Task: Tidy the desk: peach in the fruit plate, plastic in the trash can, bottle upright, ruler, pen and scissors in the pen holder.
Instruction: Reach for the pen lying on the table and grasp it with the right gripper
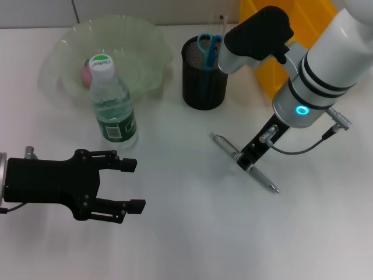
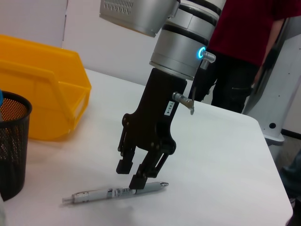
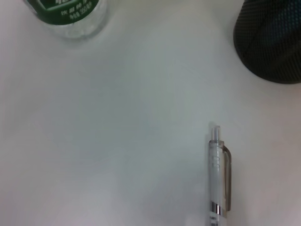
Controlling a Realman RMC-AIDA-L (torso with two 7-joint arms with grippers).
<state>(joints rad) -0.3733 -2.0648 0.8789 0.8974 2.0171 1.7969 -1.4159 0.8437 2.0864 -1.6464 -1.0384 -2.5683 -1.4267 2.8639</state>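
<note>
**Right tool down over the pen at mid-tabletop**

The silver pen (image 1: 245,163) lies flat on the white tabletop (image 1: 186,245), well in from every edge and nearer the right side. The right tool (image 2: 133,175) stands over its middle, fingers spread narrowly to either side of the barrel, one fingertip touching the pen; it has not closed on it. The left tool (image 1: 125,186) hovers near the front left corner, fingers spread wide and holding nothing. The bottle (image 1: 111,105) stands upright just in front of the clear fruit plate (image 1: 145,52) toward the back left, where the peach (image 1: 86,74) lies. The black mesh pen holder (image 1: 204,81) at the back centre holds blue-handled scissors (image 1: 208,44).
</note>
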